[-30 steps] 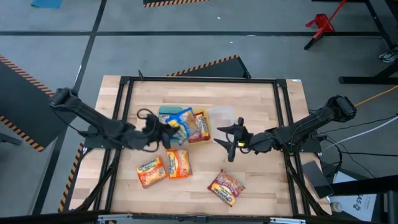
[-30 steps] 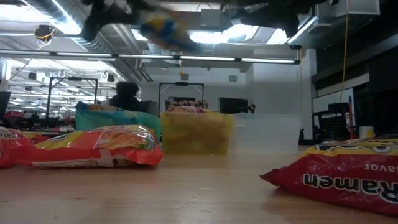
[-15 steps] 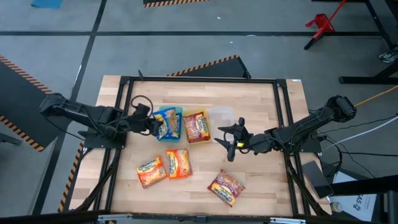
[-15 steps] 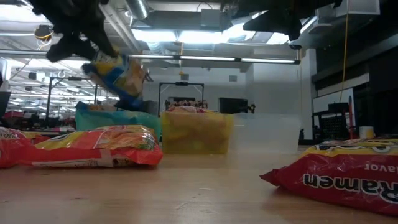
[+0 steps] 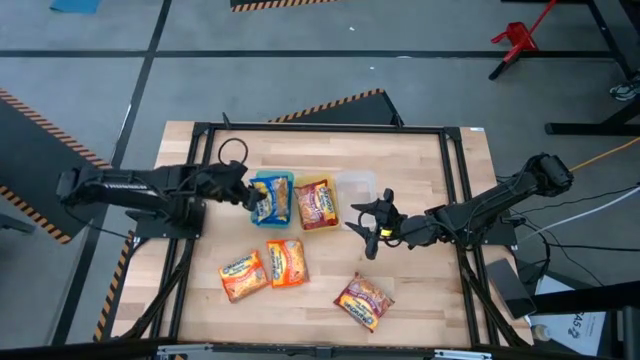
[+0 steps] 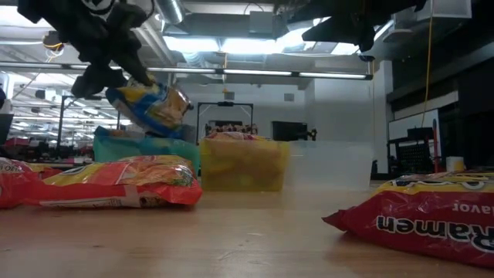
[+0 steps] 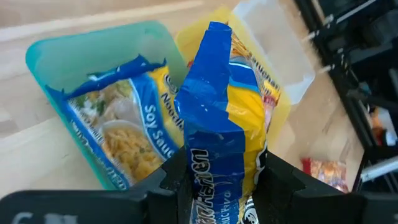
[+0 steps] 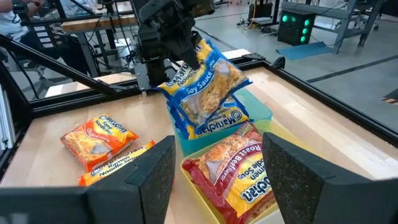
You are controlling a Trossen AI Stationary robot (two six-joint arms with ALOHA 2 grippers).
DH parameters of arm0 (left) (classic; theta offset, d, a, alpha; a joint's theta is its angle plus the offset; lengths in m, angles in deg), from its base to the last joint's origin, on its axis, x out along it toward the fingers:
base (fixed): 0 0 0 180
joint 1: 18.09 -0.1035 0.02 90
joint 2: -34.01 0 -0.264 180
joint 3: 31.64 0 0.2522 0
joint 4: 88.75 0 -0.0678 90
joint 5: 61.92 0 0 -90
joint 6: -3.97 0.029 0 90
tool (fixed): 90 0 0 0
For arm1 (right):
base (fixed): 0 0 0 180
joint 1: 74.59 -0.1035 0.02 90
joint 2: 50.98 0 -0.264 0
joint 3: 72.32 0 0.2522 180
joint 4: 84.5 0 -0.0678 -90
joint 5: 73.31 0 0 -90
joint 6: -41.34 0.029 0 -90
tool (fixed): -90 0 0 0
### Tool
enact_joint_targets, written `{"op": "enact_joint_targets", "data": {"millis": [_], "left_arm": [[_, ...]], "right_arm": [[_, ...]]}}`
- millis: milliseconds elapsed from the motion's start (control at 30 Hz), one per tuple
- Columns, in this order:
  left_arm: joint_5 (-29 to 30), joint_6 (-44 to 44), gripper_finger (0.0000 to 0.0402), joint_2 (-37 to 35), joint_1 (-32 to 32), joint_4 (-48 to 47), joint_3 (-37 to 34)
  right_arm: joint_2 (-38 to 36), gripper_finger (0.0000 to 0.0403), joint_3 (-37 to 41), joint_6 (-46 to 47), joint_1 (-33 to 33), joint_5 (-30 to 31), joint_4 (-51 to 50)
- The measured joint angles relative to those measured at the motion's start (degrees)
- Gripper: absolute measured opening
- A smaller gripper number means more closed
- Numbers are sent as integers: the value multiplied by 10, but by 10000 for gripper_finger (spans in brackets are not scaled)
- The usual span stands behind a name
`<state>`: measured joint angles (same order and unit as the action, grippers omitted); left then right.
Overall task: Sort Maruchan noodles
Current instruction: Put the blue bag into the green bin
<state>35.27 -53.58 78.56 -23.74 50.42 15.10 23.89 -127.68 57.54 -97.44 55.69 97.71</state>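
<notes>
Holding a blue-yellow packet clamped between my left gripper's fingers, just above the green tray. From the left wrist view the packet stands on end in the grip, long axis running away from the fingers, its far end tipped toward the yellow tray. A second blue-yellow packet already lies in the green tray, directly beyond and slightly to one side of the held one.

Key relation: in the high view the held packet sits over the green tray's left half, and the low view shows it hanging tilted above the tray's rim, not touching. My judgement: the drop needs the packet to stay on the green side, since its leaning end points toward the neighbouring yellow tray, which holds a red packet.

Right gripper hovers with its fingers spread, holding nothing, to the right of the trays and near the clear tray. Of the loose packets, the red packet near the front edge lies closest to the right arm; the two orange packets lie closer to the left arm.
</notes>
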Motion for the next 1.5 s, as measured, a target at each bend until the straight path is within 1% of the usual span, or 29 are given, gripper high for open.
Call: {"op": "enact_joint_targets", "data": {"millis": [267,367,533,667,767,1033,1233,1500], "left_arm": [[-112,57,119,11,-99,-8,0],[-127,70,124,12,-118,-5,0],[-125,82,149,16,-132,-6,0],[-125,85,173,30,-127,-4,0],[-124,99,183,43,-121,1,0],[-116,127,187,76,-111,-5,0],[-101,132,187,75,-111,-7,0],[-106,147,187,75,-111,-8,0]], "right_arm": [[0,223,0,0,0,0,-10],[0,223,0,0,0,0,-15],[0,223,0,0,0,0,-17],[0,223,0,0,0,0,-19],[0,223,0,0,0,0,-26],[0,223,0,3,0,0,-30],[0,223,0,3,0,0,-30],[0,223,0,3,0,0,-37]]}}
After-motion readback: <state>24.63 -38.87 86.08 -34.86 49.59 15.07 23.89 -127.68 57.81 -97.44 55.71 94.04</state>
